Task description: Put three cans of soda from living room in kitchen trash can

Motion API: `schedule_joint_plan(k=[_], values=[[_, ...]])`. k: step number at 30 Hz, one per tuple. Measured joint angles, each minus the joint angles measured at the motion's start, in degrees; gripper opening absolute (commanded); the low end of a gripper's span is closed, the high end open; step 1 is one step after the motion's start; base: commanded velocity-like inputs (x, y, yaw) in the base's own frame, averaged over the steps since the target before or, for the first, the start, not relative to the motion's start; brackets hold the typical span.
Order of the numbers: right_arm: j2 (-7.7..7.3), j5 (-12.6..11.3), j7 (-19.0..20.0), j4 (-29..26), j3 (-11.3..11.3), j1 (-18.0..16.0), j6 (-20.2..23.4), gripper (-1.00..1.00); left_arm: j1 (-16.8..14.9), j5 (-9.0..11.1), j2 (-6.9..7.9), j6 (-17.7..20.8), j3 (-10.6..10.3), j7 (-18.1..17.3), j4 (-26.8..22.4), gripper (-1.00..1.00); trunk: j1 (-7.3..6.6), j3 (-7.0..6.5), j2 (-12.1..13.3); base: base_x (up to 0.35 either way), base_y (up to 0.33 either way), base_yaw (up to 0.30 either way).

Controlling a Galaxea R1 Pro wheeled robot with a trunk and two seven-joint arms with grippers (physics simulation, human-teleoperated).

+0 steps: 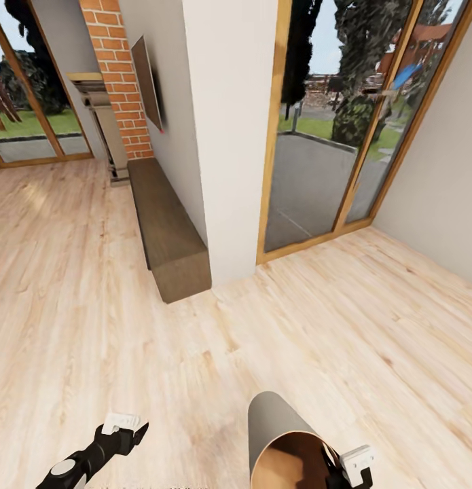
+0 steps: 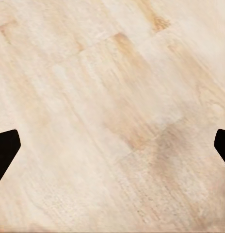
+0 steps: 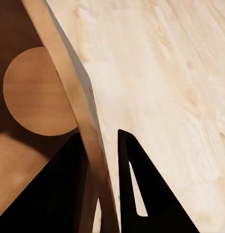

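My right gripper (image 1: pixel 348 468) is shut on the rim of the tash can (image 1: pixel 283 441), a grey tapered bin with a brown inside, held tilted above the wood floor at the lower edge of the head view. In the right wrist view one finger (image 3: pixel 54 194) is inside the bin and the other outside, with the bin wall (image 3: pixel 73 97) pinched between them. The bin's round bottom (image 3: pixel 37 92) is bare. My left gripper (image 1: pixel 123 431) hangs open over the floor (image 2: pixel 112 97), holding nothing. The cans of soda are out of view.
A white wall pillar (image 1: pixel 229 136) stands ahead, with a low dark wooden bench (image 1: pixel 169 234) along its left side under a wall-mounted screen (image 1: pixel 149 85) and a brick column (image 1: pixel 120 75). Wood-framed glass doors (image 1: pixel 324 156) are ahead on the right, and a plain wall (image 1: pixel 439 183) is at far right.
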State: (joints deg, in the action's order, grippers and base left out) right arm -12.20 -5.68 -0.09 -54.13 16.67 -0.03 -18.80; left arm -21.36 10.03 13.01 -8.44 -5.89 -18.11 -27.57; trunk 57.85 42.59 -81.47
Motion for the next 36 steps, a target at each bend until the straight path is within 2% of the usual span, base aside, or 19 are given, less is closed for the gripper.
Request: schedule_joint_plan(k=[13,25,30,36], values=[[0.15,0.1,0.0,0.0,0.0,0.0,0.0,-1.00,0.0,0.0,0.00,0.0,0.0,0.0,0.0,1.00,0.00,0.00,0.0,-0.004,-0.303,0.236],[0.21,0.2,0.0,0.0,0.0,0.0,0.0,-1.00,0.0,0.0,0.00,0.0,0.0,0.0,0.1,1.00,0.00,0.15,0.0,-0.088,-0.303,0.236],[0.46,2.2,0.0,0.0,0.0,0.0,0.1,-1.00,0.0,0.0,0.00,0.1,0.0,0.0,0.2,1.00,0.00,0.29,0.0,-0.158,-0.286,0.235],[0.91,2.8,0.0,0.0,0.0,0.0,0.1,-1.00,0.0,0.0,0.00,0.1,0.0,0.0,0.2,1.00,0.00,0.48,0.0,-0.204,-0.256,0.231]])
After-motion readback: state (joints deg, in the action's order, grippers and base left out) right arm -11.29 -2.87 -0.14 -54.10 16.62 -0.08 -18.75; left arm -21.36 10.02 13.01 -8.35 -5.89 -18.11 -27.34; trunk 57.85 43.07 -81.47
